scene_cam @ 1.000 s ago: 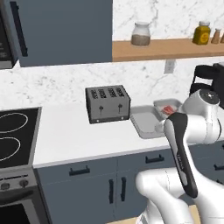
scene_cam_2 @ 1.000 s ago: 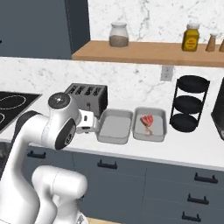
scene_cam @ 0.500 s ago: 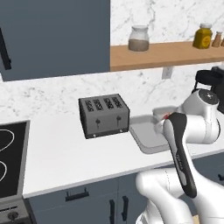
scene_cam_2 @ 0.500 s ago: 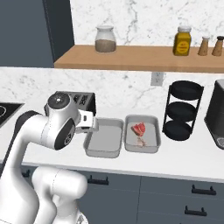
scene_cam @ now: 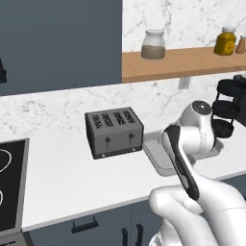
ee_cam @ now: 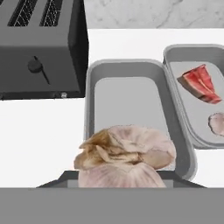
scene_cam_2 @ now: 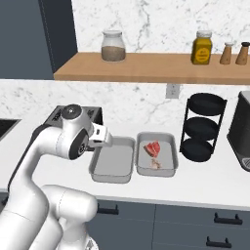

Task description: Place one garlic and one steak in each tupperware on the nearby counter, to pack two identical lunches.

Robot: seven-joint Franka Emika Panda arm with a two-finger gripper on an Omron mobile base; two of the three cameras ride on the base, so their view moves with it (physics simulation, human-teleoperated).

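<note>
Nearest the hand camera, the jaws are gripping a garlic bulb (ee_cam: 127, 155), its papery top filling the lower middle of the hand view; the fingertips themselves are showing on both sides of it, and the grip is judged from how the bulb is sitting fixed against the hand.

Just beyond the bulb, the near tupperware (ee_cam: 94, 87) is lying bare on the white surface (ee_cam: 39, 131), and the hand is now looking almost straight down its length. Over the last second the base has been driving sideways along the cabinets: the cooktop has been sliding out of frame, while the toaster (scene_cam_2: 57, 115) and both trays have been moving toward the left. The things themselves have not shifted; the cameras have.

That is putting the empty tray (scene_cam_2: 114, 161) within reach, so the garlic is probably close to being lowered in.

Touching its side, the second tupperware (scene_cam_2: 168, 151) is already holding a steak (scene_cam_2: 151, 148) and a pale garlic (scene_cam_2: 155, 164), so one lunch looks packed. The empty tray is needing both items, and a steak for it is nowhere among these pictures.

Farther back, a black tiered rack (scene_cam_2: 204, 128) is standing against the marble wall.
</note>
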